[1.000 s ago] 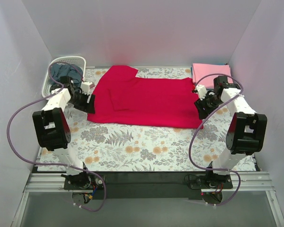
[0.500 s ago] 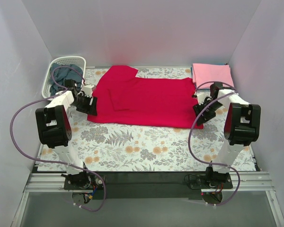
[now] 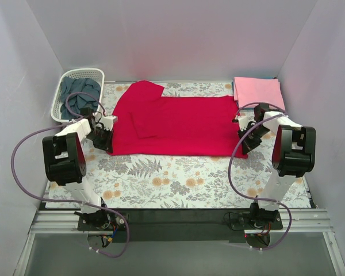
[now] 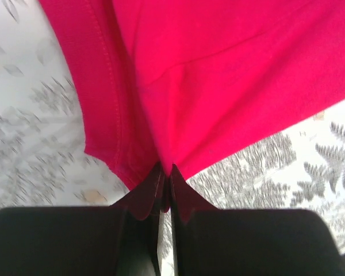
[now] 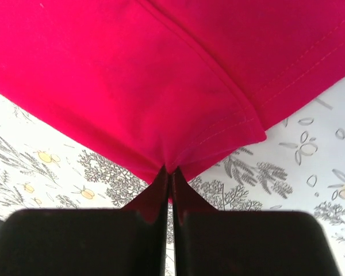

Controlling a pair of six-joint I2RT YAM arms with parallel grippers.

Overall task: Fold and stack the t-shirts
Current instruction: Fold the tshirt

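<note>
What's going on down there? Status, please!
Left gripper shut on red t-shirt, near left corner. Right gripper shut on near right corner. Shirt spread on floral cloth. Nothing lying on it.

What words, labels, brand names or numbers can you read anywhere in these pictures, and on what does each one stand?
No text can be read in any view.
The red t-shirt, pink t-shirt, dark blue t-shirt, white basket and floral cloth are unmarked.
The left arm and right arm show no legible label.
</note>
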